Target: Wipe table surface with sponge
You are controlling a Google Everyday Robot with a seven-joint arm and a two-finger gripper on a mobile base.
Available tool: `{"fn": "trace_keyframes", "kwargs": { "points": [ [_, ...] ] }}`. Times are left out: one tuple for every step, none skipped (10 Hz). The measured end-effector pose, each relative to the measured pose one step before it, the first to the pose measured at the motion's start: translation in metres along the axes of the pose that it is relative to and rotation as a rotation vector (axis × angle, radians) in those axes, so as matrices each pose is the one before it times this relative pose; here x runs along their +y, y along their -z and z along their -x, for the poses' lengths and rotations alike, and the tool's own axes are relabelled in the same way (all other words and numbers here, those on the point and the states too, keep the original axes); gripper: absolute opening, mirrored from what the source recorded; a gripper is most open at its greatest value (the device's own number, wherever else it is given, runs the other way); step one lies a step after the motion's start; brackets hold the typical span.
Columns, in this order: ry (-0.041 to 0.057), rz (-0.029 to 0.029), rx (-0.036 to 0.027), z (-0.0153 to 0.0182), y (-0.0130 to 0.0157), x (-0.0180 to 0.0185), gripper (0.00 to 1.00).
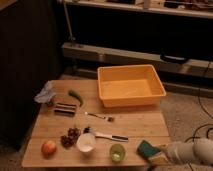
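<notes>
The light brown wooden table surface [140, 125] fills the middle of the camera view. The sponge [146, 148], dark teal-green on top with a yellowish underside, is held tilted at the table's front right corner. My gripper [157, 154] comes in from the right on a white arm [192, 150] and is shut on the sponge's right end, holding it off the tabletop just right of the small green cup [117, 152].
An orange-yellow tub [131, 85] stands at the back right. A white bowl [86, 142], grapes [70, 137], an apple [48, 147], a fork [100, 116], a long utensil [110, 135], a dark box [65, 109], a green pepper [75, 96] and a crumpled cloth [45, 92] lie left and centre.
</notes>
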State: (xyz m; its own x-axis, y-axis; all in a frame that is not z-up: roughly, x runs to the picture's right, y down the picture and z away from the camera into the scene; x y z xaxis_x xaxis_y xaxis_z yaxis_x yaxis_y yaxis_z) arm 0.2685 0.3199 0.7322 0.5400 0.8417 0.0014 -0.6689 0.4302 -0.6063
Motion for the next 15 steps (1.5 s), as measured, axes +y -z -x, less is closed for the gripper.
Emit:
{"fn": "trace_keyframes", "kwargs": {
  "points": [
    [-0.01137,-0.01183,0.00814,-0.00003,-0.00081,-0.0081,0.0],
    [-0.01307,-0.01945,0.00619,0.00118,0.00014,-0.00991,0.0],
    [-0.01334,-0.01557,0.00337,0.00036,-0.00009,-0.00962,0.0],
    [-0.01686,-0.01817,0.00235,-0.00286,0.00233,-0.00836,0.0],
    [-0.0128,-0.01305,0.00071,-0.0028,0.00219,-0.00585,0.0],
    [-0.00773,-0.01045,-0.00014,-0.0003,0.00149,-0.00557,0.0],
    [-0.00928,-0.01661,0.00008,0.00124,0.00184,-0.00935,0.0],
    [-0.00383,-0.0126,-0.00137,0.00281,0.00083,-0.00744,0.0],
    [0.00274,-0.00974,-0.00148,0.0055,0.00134,-0.00527,0.0],
    [0.00477,-0.00986,-0.00131,0.00732,0.00107,-0.00533,0.0],
    [0.00269,-0.00578,-0.00103,0.00575,-0.00017,-0.00406,0.0],
    [0.0028,-0.00541,-0.00069,0.0058,-0.00081,-0.00436,0.0],
    [0.00185,-0.00319,-0.00055,0.00431,-0.00083,-0.00271,0.0],
    [0.00162,-0.00433,0.00039,0.00552,-0.00136,-0.00373,0.0],
    [0.00043,-0.00312,0.00118,0.00372,-0.00146,-0.00247,0.0]
  ]
}}
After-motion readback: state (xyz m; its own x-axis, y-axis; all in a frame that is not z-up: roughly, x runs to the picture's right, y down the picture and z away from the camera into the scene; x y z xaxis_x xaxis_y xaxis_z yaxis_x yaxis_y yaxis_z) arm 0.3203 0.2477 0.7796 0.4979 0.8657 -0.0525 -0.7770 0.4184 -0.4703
